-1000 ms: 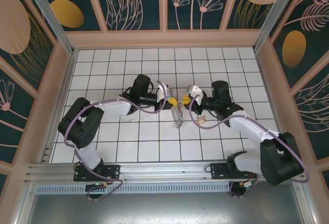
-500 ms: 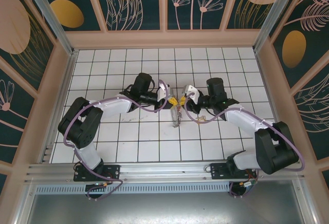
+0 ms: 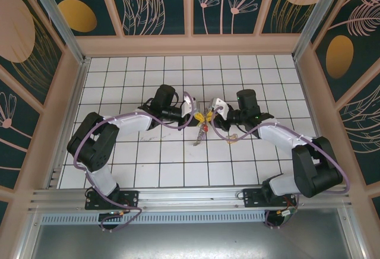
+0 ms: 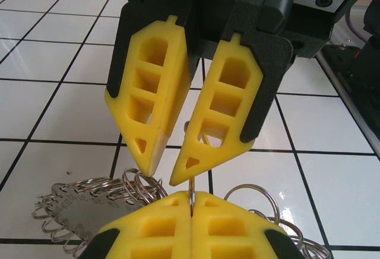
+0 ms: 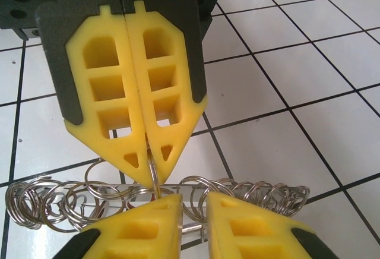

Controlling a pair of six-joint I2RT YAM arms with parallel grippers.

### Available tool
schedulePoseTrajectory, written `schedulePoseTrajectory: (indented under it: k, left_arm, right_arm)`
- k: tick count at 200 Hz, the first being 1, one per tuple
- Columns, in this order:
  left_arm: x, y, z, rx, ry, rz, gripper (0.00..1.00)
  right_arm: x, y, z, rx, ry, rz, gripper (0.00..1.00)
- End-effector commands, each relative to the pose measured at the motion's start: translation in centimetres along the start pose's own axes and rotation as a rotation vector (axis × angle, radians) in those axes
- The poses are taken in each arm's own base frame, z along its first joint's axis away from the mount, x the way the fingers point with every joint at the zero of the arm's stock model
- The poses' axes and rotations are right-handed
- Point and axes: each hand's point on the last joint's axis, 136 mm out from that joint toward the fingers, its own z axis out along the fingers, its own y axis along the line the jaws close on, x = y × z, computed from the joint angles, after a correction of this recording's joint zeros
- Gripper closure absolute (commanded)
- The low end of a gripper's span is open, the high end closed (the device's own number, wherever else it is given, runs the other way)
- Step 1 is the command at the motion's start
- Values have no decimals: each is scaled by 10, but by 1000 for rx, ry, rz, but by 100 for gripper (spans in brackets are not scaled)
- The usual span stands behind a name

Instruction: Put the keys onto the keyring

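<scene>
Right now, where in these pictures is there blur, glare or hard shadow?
Top view: even light, sharp, though the keyring is tiny. Left wrist view: the near left fingers look slightly soft. Right wrist view: keyring coils sharp, tiles glossy.

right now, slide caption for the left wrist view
Left gripper pinching the keyring, right gripper facing it, slightly open

Take the keyring (image 3: 199, 133) as your marker: it sits near the middle of the surface (image 3: 148, 164), reaching from the meeting fingertips toward the near edge. Your left gripper (image 3: 200, 117) stands at its far end, on the left, and the ring's wire passes between that gripper's fingers (image 4: 148, 226). Your right gripper (image 3: 209, 116) faces it tip to tip, at the keyring's far end on the right. The keys (image 3: 232, 135) lie on the surface just right of the keyring, apart from it.
</scene>
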Motion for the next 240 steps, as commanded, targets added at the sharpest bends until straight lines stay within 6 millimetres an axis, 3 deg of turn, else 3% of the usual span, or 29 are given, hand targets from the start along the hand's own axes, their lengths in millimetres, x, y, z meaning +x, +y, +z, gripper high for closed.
schedulePoseTrajectory:
  k: [1,34,62,69,123,148,150,160,188,240]
  left_arm:
    - [-31,-2,-3,13,-93,84,100]
    - [-30,-2,-4,7,-84,85,100]
    - [-27,-3,-5,5,-71,85,100]
    - [-17,-6,-4,11,-56,67,100]
    - [-19,-4,-4,6,-56,69,100]
    - [-1,-1,-4,-28,24,48,100]
    - [-7,2,-5,-37,22,64,100]
    - [-2,5,-6,-51,69,70,100]
    - [16,9,-12,-74,200,76,100]
    - [22,18,-25,-84,394,104,100]
  right_arm:
    - [7,9,5,-15,-9,40,84]
    - [9,8,2,31,-29,73,86]
    - [14,8,-2,58,-29,84,82]
    - [15,8,-2,62,-21,92,81]
    - [14,6,3,39,-6,115,78]
    - [3,-11,-8,145,-45,115,78]
    - [2,-12,-9,152,-50,117,78]
    - [-4,-22,-17,205,-74,141,77]
    - [-12,-55,-44,334,-130,333,77]
    - [-4,-95,-79,465,-152,616,76]
